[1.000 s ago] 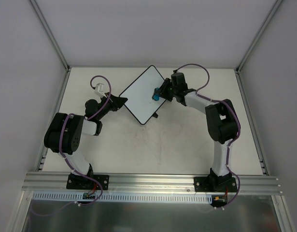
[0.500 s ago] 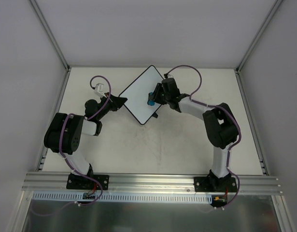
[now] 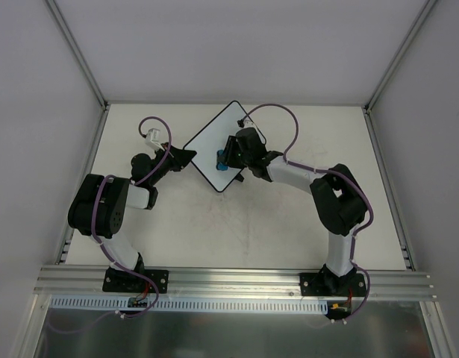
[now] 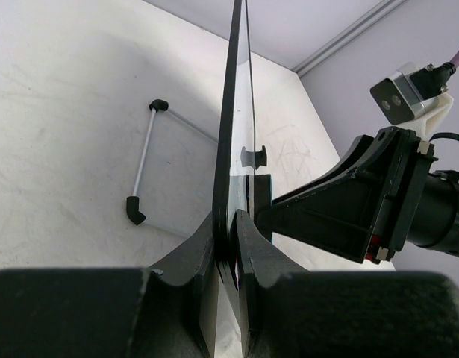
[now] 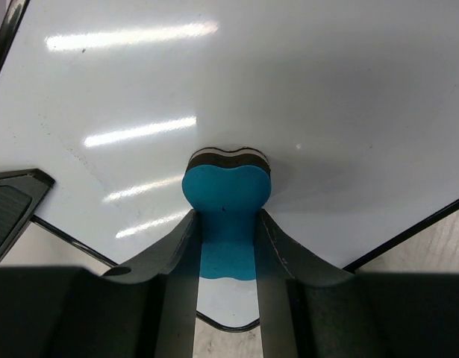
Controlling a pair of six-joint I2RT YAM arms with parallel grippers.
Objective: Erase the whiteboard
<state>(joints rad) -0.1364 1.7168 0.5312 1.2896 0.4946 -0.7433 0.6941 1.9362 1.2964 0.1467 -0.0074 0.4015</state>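
**Top external view**
- Item 1: the whiteboard (image 3: 209, 143), a white rectangle with rounded corners and a thin black rim, is sitting turned like a diamond. It is at the far middle of the table (image 3: 251, 224), between the 2 arms, and its face is showing plain white.
- 1 small black tab (image 3: 239, 178) is poking out past the board's near-right edge.
- Item 2: the left gripper (image 3: 186, 156) is pinching the board's left corner.
- Item 3: the right gripper (image 3: 223, 158) is reaching over the near half of the board. It is clamping a blue eraser (image 3: 222, 162) that is resting against the white face.

**Left wrist view**
- The whiteboard (image 4: 229, 112) is appearing edge-on, as a thin dark line running up the frame.
- The left gripper (image 4: 233, 239) is squeezing it, with 1 finger on either side of the rim.
- 1 black tab (image 4: 253, 156) is sticking out from the edge farther along.
- A thin white rod with black ends (image 4: 143, 160) is lying on the table (image 4: 65, 112) beside the board.
- The black body of the right arm is looming at the right side.

**Right wrist view**
- The whiteboard (image 5: 304, 82) is filling most of the frame, glossy and white, and is throwing back bright streaks of light.
- 1 tiny dark speck is showing near its upper left.
- The black rim is crossing the lower corners of the frame, with table showing beyond it.
- The right gripper (image 5: 226, 218) is gripping the blue eraser (image 5: 228, 190) between its 2 fingers.
- The eraser's banded pale and dark end is pressing against the board.
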